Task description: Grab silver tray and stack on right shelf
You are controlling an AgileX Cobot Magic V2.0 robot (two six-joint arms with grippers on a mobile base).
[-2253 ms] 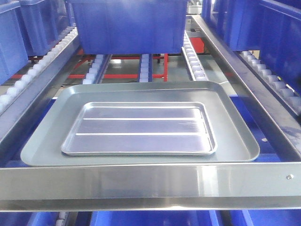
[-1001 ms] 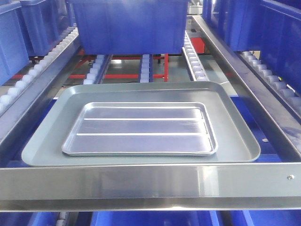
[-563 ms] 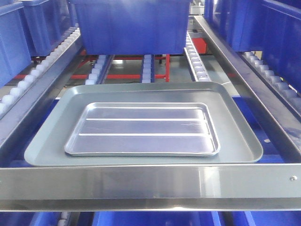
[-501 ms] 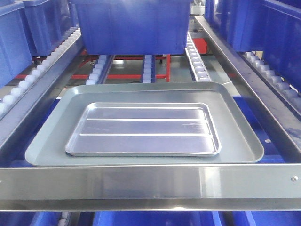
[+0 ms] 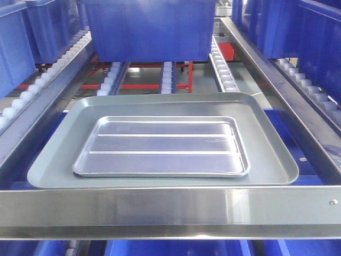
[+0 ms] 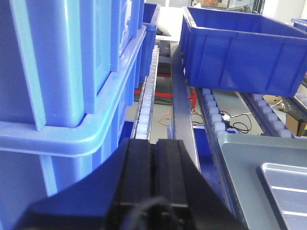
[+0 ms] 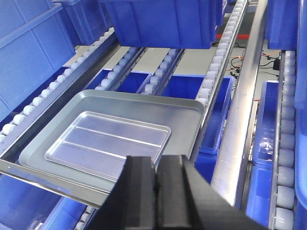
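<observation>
Shiny ridged steel tray (image 5: 161, 146) lies inside dull grey tray (image 5: 266, 154) on roller shelf (image 5: 170, 205). Long axis left-right. My right jaws (image 7: 156, 165) nearer, above front-right; both jaws closed, empty.

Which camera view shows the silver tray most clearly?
The exterior front-facing view: the whole silver tray shows, lying in the grey tray. The right wrist view also shows it whole, but farther off and at an angle. The left wrist view shows only its corner.
</observation>
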